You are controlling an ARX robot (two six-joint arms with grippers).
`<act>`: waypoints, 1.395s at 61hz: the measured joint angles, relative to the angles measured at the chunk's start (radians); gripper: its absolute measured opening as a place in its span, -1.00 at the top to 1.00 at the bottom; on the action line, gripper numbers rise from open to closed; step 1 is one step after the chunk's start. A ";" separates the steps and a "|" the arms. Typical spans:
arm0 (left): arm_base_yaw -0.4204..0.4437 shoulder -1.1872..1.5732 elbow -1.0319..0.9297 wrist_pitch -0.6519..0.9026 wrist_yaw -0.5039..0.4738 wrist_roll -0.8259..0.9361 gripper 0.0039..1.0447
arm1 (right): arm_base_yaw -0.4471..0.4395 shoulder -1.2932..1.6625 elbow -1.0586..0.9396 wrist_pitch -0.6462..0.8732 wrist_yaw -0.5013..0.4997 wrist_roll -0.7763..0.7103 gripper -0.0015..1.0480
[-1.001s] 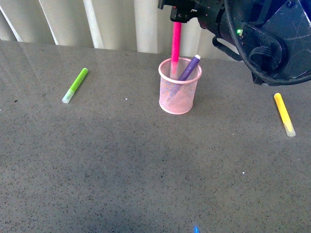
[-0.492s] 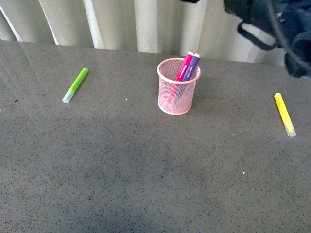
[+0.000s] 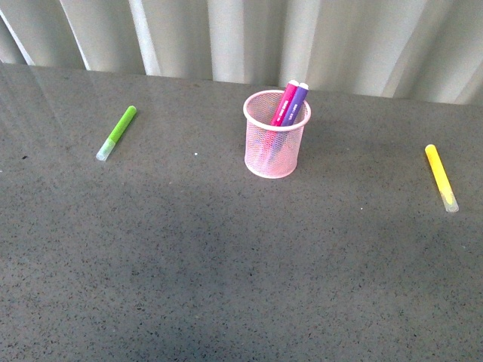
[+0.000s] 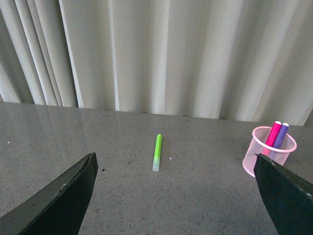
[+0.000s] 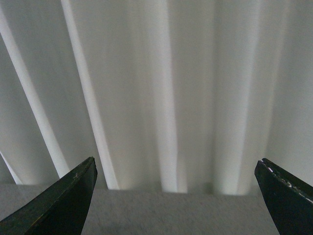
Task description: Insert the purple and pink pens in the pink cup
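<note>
Pink cup (image 3: 276, 136) upright on the grey table (image 3: 226, 256), mid-back near the curtain (image 3: 226, 38). Pink pen (image 3: 284, 103) and purple pen (image 3: 296, 103) both inside it, side by side, leaning toward the right rim, tips poking above it; caps probably down, hard to tell through the mesh. Green marker (image 3: 117, 133) lies well to the left, yellow marker (image 3: 441, 177) well to the right. Left gripper (image 4: 171, 196) fingers spread wide, holding nothing. Right gripper (image 5: 171, 196) fingers likewise apart, facing the curtain.
</note>
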State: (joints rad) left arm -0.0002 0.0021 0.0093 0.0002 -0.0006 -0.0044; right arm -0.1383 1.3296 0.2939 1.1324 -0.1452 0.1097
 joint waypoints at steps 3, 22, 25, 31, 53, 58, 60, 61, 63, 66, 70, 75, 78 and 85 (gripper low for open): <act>0.000 0.000 0.000 0.000 0.000 0.000 -0.88 | -0.042 -0.067 -0.050 -0.029 -0.023 0.008 -0.87; 0.000 -0.001 0.000 0.000 0.000 0.000 -0.88 | -0.101 -0.373 -0.246 -0.248 -0.085 -0.095 -0.02; 0.000 0.000 0.000 0.000 0.000 0.000 -0.88 | -0.085 -0.410 -0.255 -0.276 -0.072 -0.099 0.12; 0.000 -0.001 0.000 0.000 0.000 0.000 -0.88 | -0.050 -0.499 -0.261 -0.344 -0.036 -0.105 0.48; 0.000 -0.001 0.000 0.000 0.000 0.000 -0.88 | 0.080 -0.769 -0.270 -0.584 0.117 -0.110 0.93; 0.000 -0.001 0.000 0.000 0.000 0.000 -0.88 | 0.126 -0.822 -0.271 -0.632 0.135 -0.111 0.93; 0.000 -0.001 0.000 0.000 0.000 0.000 -0.88 | 0.133 -0.846 -0.271 -0.653 0.134 -0.111 0.93; 0.000 -0.001 0.000 0.000 0.000 0.000 -0.88 | 0.134 -0.852 -0.271 -0.658 0.135 -0.111 0.93; 0.000 -0.001 0.000 0.000 0.000 0.000 -0.88 | 0.135 -0.871 -0.271 -0.676 0.138 -0.111 0.93; 0.000 -0.001 0.000 0.000 0.000 0.000 -0.88 | 0.135 -0.895 -0.271 -0.699 0.142 -0.110 0.93; 0.000 -0.001 0.000 0.000 0.000 0.000 -0.88 | 0.135 -0.929 -0.272 -0.732 0.142 -0.110 0.93; 0.000 -0.001 0.000 0.000 0.000 0.000 -0.88 | 0.135 -0.966 -0.272 -0.768 0.142 -0.110 0.93; 0.000 -0.001 0.000 0.000 0.000 0.000 -0.88 | 0.135 -0.988 -0.272 -0.789 0.142 -0.110 0.93; 0.000 -0.001 0.000 0.000 0.000 0.000 -0.88 | 0.135 -1.031 -0.272 -0.831 0.142 -0.110 0.93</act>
State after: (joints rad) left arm -0.0002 0.0013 0.0093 0.0002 -0.0006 -0.0040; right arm -0.0036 0.2989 0.0219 0.3016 -0.0032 -0.0006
